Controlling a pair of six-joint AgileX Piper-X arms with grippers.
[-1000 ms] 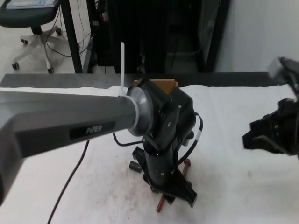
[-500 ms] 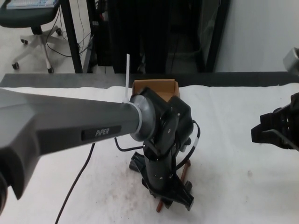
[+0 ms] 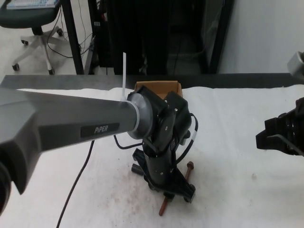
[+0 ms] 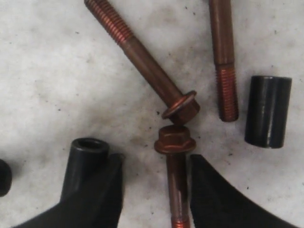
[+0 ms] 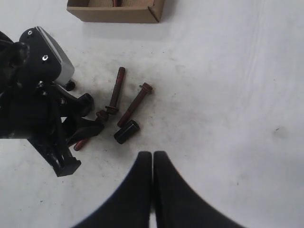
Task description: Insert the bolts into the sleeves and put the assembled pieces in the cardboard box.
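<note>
Left arm: the left arm comes in from the left of the high view, with its wrist bent down over the middle of the surface.
Left claw: the left claw is low over the cloth with its fingers apart. They stand either side of a bolt, with a gap showing on both sides.
Near sleeve: the near sleeve is black and shows its open end. It sits right against the outer side of one finger, which hides part of it.
Straddled bolt: the straddled bolt lies flat with its shank between the fingers and its hex head just past the fingertips.
Second bolt: the second bolt lies at a slant, and its flanged head touches the straddled bolt's head.
Third bolt: the third bolt lies near the second bolt and apart from it.
Loose sleeve: the loose sleeve is black and on its side, just beside the third bolt's threaded end without touching it.
Cardboard box: the cardboard box is open-topped and sits behind the left wrist at the far edge of the cloth. Its contents cannot be made out.
Surface: white cloth, smudged around the bolts.
Right claw: the right claw has its fingers pressed together and holds nothing. It hangs above the right side, well apart from the bolts.
</note>
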